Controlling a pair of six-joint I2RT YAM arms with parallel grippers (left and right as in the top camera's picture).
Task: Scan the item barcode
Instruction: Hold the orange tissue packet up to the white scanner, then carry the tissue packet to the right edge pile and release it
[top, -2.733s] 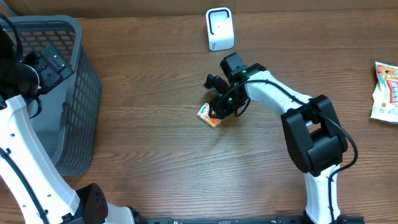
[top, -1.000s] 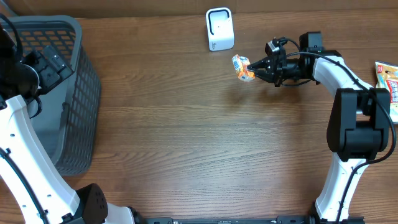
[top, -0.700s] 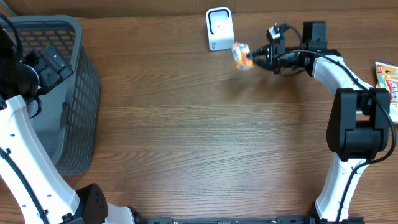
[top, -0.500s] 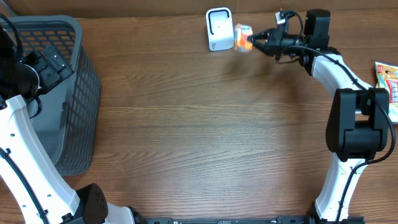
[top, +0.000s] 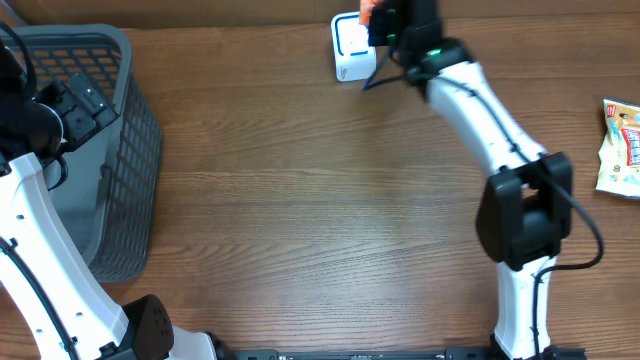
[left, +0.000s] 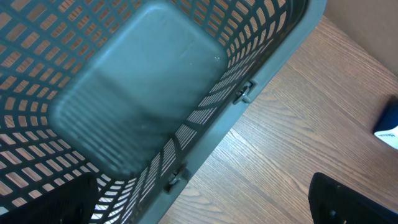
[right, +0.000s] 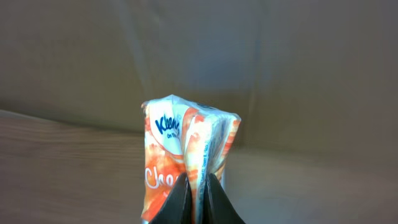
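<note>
Jaws of the right gripper (right: 198, 190) are shown pressed together on the lower edge of a tissue packet (right: 186, 149), which is held upright. The packet is a soft, pillow-shaped pack of glossy, crinkled film. It is printed orange and white with blue lettering, and a folded seam runs down its middle. In the overhead view only an orange corner of it is seen, at the far edge of the scanner (top: 352, 47); whether the two touch cannot be told.

The scanner is a small white upright block with rounded corners and a rounded outline marked on its face. It stands on the desk (top: 300, 200), a brown surface with wood grain running crosswise. The right arm, clad in smooth white shells with black joints, is extended to the scanner from the near right.

Jaws of the left gripper (left: 199, 193) are spread wide with nothing between them, far left of the scanner. They are seen above a grey plastic basket (left: 143, 93) with lattice walls and a solid, smooth floor. Far right of the scanner, a crinkled printed pouch (top: 620, 145) lies flat on the desk.
</note>
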